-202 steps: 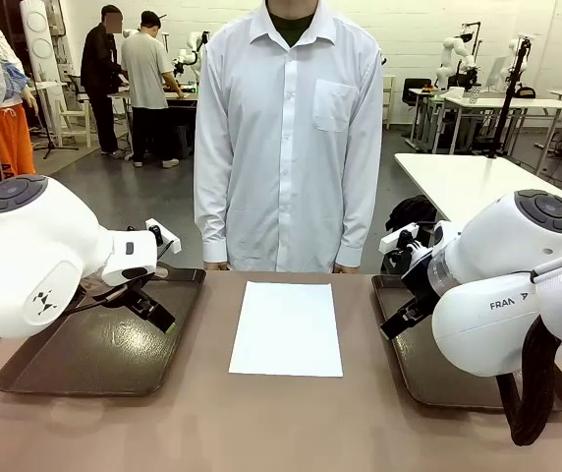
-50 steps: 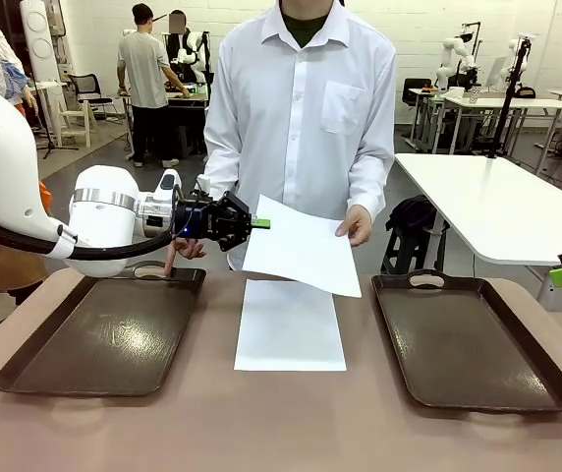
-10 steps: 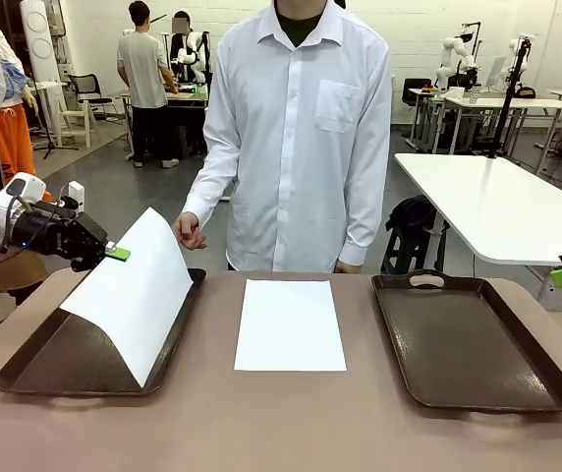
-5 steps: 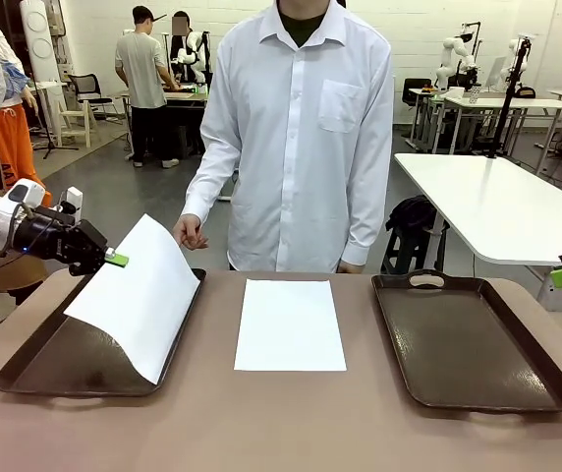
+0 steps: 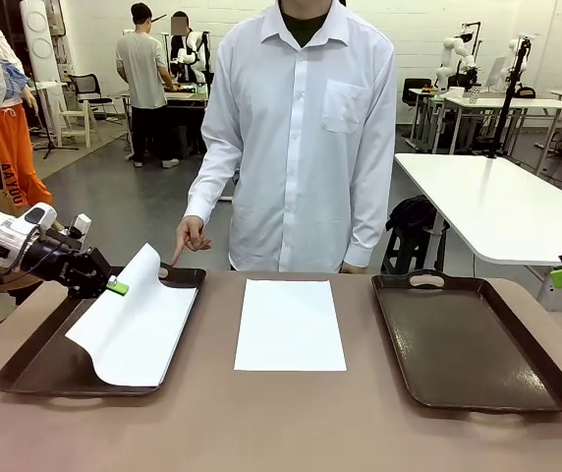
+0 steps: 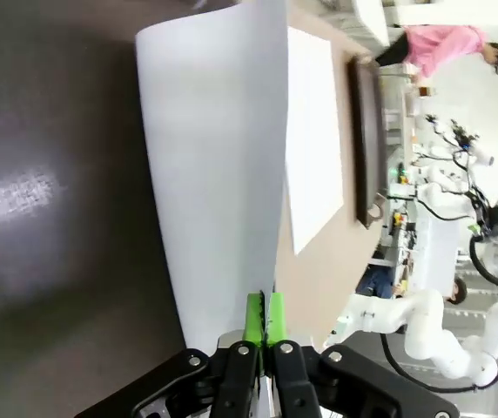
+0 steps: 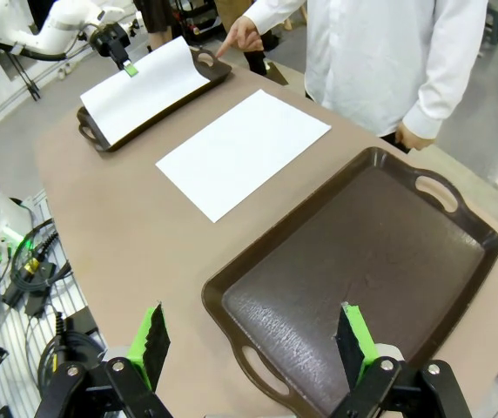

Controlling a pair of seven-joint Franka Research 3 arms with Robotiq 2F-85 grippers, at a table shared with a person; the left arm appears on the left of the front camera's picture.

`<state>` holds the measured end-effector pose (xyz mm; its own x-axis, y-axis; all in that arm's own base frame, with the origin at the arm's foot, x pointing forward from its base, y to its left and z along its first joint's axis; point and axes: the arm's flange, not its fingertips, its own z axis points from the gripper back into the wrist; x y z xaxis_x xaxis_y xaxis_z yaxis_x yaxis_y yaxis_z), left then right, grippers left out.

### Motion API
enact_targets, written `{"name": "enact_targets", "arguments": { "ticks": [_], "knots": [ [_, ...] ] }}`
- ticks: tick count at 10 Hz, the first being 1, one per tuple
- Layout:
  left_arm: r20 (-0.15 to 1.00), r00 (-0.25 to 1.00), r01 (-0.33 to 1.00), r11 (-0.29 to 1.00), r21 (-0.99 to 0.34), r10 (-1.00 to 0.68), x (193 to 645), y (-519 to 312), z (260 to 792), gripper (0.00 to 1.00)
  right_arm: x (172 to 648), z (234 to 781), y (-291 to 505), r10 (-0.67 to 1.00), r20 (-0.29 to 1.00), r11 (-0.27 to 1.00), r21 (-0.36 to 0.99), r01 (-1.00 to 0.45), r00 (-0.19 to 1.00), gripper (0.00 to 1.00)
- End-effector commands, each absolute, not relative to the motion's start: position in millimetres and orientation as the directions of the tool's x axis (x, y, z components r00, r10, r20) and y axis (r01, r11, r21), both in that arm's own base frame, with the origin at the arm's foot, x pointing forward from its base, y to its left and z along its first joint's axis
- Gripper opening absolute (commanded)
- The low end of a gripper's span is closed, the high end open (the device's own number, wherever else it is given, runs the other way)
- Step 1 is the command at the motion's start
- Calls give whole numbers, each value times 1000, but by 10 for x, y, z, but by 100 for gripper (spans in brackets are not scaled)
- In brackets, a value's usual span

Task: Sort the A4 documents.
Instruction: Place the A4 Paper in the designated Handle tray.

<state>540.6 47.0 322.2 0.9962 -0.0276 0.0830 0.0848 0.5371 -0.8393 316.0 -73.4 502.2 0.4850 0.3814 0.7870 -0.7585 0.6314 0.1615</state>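
Pinching the upper edge of one A4 sheet (image 5: 134,329) between its closed green pads, the left pincer (image 5: 116,286) hangs low over the left tray (image 5: 26,372). The paper bows down from it, so the lower part already lies on the tray floor and reaches close to the near rim. Letting go while the sheet is this arched looks risky: it could spring flat, skid and end up skewed or lapping over that rim. A person's hand (image 5: 191,236) points at the tray's far handle, just beside the paper's far edge, where a careless swing might brush it. A second sheet (image 5: 290,324) waits flat on the counter (image 5: 281,423) between the trays. The right pincer (image 7: 253,338) stands with jaws apart and empty above the bare right tray (image 5: 556,388).
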Motion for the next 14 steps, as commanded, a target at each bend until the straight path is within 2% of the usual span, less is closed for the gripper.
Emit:
{"name": "enact_targets", "arguments": {
  "ticks": [1,3,6,14],
  "knots": [
    [-2,1000,-8,670,-742,9,5425,430,3319,1,3189,5015,-734,376,800,617,160,-770,467,100],
    [-53,997,-82,749,-658,62,5451,411,3279,1,3189,5015,-734,376,800,617,160,-770,467,100],
    [-60,993,-116,820,-561,99,5468,384,3321,1,3189,5015,-734,376,800,617,160,-770,467,100],
    [-51,997,-74,883,-463,56,5594,464,3485,1,3189,5015,-734,376,800,617,160,-770,467,100]
  ]
}}
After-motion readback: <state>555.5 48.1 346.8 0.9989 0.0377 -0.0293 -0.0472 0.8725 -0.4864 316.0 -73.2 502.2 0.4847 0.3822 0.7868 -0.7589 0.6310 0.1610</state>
